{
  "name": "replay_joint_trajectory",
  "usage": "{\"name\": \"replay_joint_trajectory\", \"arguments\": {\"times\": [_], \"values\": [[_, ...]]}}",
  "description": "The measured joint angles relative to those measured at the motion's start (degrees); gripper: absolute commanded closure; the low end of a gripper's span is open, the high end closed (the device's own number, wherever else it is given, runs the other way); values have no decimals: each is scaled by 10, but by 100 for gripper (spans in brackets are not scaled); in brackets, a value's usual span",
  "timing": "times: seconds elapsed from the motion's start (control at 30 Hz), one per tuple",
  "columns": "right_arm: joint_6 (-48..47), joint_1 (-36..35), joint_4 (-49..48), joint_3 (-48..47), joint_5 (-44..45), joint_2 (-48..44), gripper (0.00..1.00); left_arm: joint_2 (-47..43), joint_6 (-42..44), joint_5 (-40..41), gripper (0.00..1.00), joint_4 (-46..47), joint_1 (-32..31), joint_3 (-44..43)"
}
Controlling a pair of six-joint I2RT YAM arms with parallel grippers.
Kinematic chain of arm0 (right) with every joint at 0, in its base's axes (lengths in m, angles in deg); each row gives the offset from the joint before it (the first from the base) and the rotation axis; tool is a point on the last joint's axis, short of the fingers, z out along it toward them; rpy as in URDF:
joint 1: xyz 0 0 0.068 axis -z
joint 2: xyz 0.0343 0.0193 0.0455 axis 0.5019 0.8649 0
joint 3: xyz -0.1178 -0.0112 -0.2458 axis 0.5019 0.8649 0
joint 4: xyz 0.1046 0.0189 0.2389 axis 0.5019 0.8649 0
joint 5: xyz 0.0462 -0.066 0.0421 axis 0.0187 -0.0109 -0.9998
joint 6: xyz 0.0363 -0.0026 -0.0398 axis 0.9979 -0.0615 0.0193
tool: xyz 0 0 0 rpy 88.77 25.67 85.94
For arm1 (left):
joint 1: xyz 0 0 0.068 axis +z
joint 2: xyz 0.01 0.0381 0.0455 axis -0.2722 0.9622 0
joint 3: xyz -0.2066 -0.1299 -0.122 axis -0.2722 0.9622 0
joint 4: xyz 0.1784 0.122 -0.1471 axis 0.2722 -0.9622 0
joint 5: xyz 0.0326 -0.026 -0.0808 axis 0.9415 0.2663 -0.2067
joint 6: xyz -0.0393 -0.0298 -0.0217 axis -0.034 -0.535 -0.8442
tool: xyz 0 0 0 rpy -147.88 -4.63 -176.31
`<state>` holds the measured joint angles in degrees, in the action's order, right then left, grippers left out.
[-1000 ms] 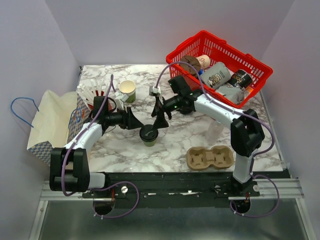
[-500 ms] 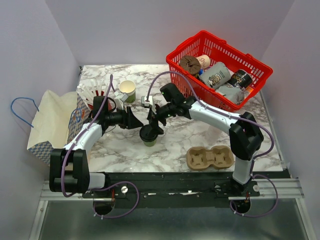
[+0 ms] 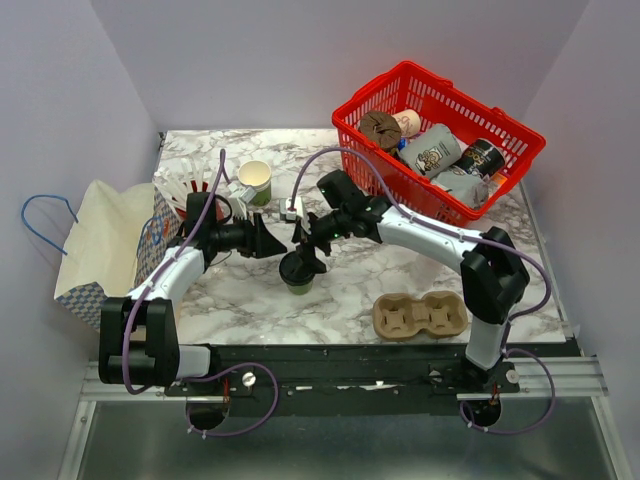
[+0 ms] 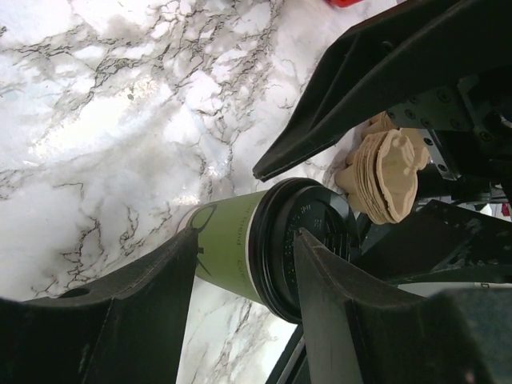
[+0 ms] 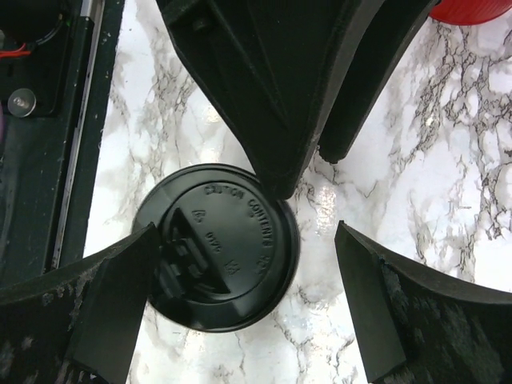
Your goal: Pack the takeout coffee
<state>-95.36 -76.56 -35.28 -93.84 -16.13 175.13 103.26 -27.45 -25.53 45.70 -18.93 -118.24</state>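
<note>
Right pincer (image 5: 244,232) spread above round black plastic lid (image 5: 210,250), olive paper cup (image 4: 228,240).

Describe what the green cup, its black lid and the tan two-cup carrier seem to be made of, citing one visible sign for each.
Green cup: probably paper, with a matte printed wall.
Black lid: likely plastic, glossy, with raised moulded lettering.
Two-cup carrier: seemingly moulded pulp, dull tan and rough-looking.

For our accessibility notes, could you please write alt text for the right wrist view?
Top-down view of the takeout coffee, black lid on, on a marble table, flanked by the wide-open right gripper. The left gripper reaches in from the top edge.
</note>
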Motion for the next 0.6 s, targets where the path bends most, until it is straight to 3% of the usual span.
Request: {"name": "replay_joint_trajectory", "arguments": {"times": [0.6], "values": [[7,-26,1,26,11,-28,0,-16,-26,0,39,26,0,39]]}}
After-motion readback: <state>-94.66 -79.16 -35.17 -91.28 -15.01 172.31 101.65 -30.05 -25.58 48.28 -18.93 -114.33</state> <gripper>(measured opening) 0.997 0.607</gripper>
